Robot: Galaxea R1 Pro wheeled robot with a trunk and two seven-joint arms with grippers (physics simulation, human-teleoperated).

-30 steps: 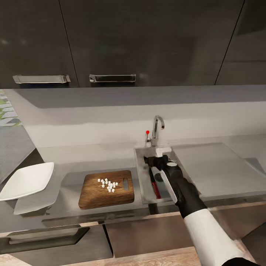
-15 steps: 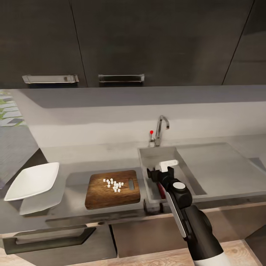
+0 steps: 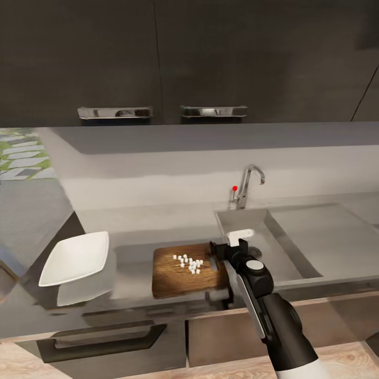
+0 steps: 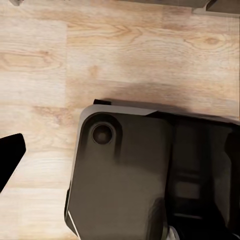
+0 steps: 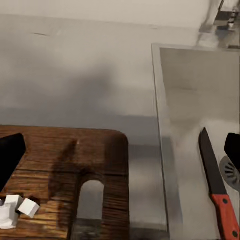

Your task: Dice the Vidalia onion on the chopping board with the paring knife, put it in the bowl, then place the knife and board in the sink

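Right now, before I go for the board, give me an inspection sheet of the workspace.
Surface: grey countertop.
Job's things: diced onion on the chopping board; paring knife lying in the sink; white bowl holds nothing, left of the board.
Clutter: nothing seen.
Grippers: right gripper open, holding nothing, over the board's handle end; left gripper down over the wooden floor, state unclear.
Cables: nothing seen.
Surroundings: tap, dark wall cabinets.

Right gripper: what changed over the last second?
The right gripper pulled back out of the sink and now hangs open at the chopping board's handle end. The paring knife lies in the basin. Diced onion stayed on the board, bowl unmoved; the camera swung left.
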